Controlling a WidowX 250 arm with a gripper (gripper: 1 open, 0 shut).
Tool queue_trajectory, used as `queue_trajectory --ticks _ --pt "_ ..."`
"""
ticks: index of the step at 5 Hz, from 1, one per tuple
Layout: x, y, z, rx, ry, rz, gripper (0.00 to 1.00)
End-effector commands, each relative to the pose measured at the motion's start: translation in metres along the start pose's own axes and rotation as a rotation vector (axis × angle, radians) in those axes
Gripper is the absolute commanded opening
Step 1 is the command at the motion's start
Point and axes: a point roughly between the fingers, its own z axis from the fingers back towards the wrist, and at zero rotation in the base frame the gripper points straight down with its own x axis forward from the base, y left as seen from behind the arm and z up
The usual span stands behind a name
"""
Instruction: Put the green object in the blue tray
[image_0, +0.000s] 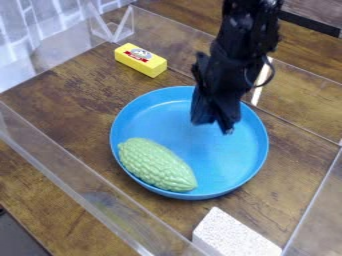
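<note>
The green object (156, 165), a bumpy oval lump, lies inside the blue tray (247, 165) on its front-left side. The round tray sits on the wooden table near the middle of the view. My black gripper (214, 120) hangs above the tray's back right part, pointing steeply down. Its fingers are parted with nothing between them, well apart from the green object.
A small yellow block (140, 60) with a red label lies on the table behind and left of the tray. A white sponge-like block (230, 236) sits at the front edge. Clear plastic walls (54, 150) run along the table's left and front sides.
</note>
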Motion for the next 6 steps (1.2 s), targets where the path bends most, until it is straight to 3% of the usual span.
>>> queue_trajectory --ticks 1,3,4,5,6 --pt "0.003 0.032 0.049 0.064 -0.068 0.089 0.0" --pt "-0.012 0.059 0.087 0.121 -0.041 0.18 0.0" --pt "-0.019 0.051 0.093 0.138 -0.042 0.187 0.0" --pt "-0.019 0.039 0.09 0.142 -0.046 0.174 0.0" --pt "-0.014 0.023 0.088 0.145 -0.052 0.151 1.0"
